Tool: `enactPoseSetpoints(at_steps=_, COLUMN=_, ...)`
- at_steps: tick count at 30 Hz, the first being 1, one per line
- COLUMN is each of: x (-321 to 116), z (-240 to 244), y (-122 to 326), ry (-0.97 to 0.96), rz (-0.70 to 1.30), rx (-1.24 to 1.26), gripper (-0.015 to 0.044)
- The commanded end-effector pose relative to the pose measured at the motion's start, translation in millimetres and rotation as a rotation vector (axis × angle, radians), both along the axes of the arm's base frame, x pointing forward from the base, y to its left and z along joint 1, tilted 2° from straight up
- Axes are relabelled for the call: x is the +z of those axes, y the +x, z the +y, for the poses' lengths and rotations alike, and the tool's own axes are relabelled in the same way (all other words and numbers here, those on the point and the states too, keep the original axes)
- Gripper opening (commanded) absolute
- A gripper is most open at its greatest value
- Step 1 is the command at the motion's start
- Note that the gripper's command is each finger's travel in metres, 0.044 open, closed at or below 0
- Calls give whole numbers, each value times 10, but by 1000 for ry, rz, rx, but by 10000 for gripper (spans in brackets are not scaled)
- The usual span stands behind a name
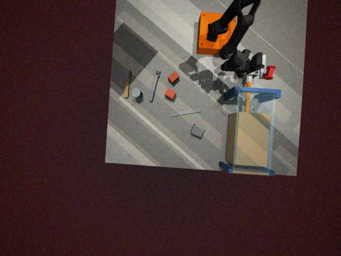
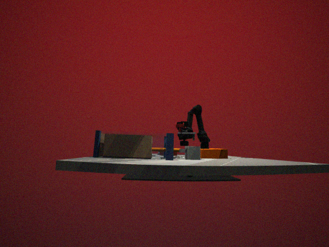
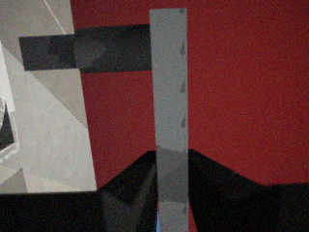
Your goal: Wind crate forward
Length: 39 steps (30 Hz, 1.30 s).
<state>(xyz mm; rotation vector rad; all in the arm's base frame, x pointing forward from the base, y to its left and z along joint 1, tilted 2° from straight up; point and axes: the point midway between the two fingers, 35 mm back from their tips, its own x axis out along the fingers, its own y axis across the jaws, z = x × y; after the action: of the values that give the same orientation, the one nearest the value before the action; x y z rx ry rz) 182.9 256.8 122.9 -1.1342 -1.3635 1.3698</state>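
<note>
My gripper is shut on the winch handle's flat grey bar. The handle's dark key points down near one end in the exterior view, and its red knob shows beside the gripper. The handle is held above the winch, with a gap below the key. The gripper hides the winch's round hole. An orange strap runs from the winch to the crate. The crate sits flat inside, short of the blue front frame.
The arm's orange base is behind the winch. Left of the cubby lie two red blocks, a wrench-like tool, a wooden-handled tool, a grey cylinder, a thin strip and a grey block.
</note>
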Motion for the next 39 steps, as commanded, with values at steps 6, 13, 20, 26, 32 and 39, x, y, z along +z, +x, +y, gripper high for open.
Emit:
enactPoseSetpoints(at_steps=6, x=-12, z=-18, y=47, ry=2, rz=-3, rx=2, gripper=0)
enactPoseSetpoints(at_steps=13, x=-13, z=-19, y=47, ry=2, rz=-2, rx=4, gripper=0)
enactPoseSetpoints(at_steps=20, x=-14, z=-19, y=48, ry=2, rz=-2, rx=4, gripper=0)
enactPoseSetpoints(at_steps=26, x=-16, z=-20, y=80, ry=33, rz=-43, rx=5, gripper=0)
enactPoseSetpoints(at_steps=32, x=-48, z=-27, y=103, ry=55, rz=-79, rx=7, gripper=0)
enactPoseSetpoints(at_steps=39, x=-79, z=-24, y=106, ry=54, rz=-82, rx=7, gripper=0)
